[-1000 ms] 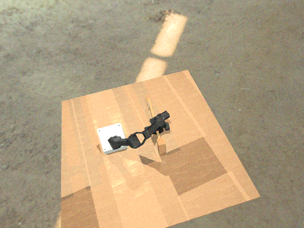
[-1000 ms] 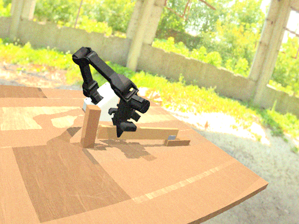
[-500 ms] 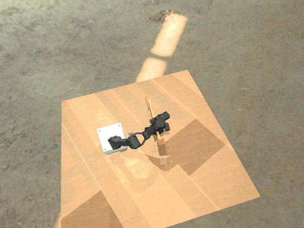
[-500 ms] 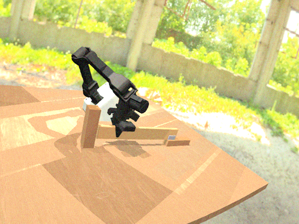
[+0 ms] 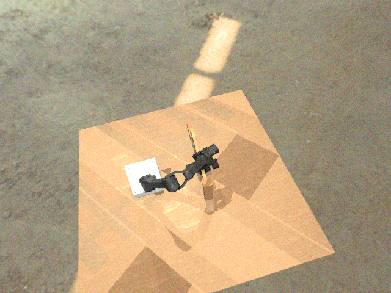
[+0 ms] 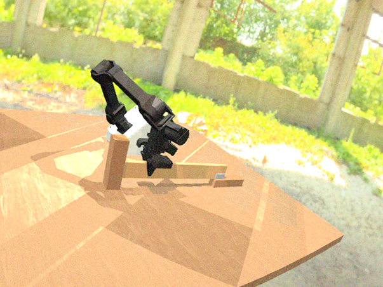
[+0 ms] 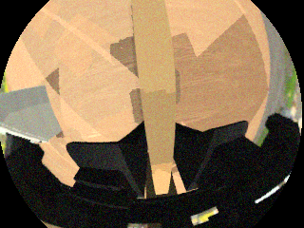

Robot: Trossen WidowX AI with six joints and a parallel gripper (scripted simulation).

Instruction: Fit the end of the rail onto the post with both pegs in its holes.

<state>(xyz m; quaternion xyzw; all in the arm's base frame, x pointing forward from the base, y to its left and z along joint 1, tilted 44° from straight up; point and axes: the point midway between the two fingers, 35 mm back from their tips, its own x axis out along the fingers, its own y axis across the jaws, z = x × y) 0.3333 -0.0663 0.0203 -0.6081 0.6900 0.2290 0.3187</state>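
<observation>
With the pincer (image 5: 203,171) (image 6: 157,170) (image 7: 155,123) grasping the rail (image 5: 193,138) (image 6: 196,171) (image 7: 154,57), its near end seemingly against the post (image 5: 208,192) (image 6: 116,161), seating looks nearly done; next, confirm full contact and levelness, then release.
</observation>
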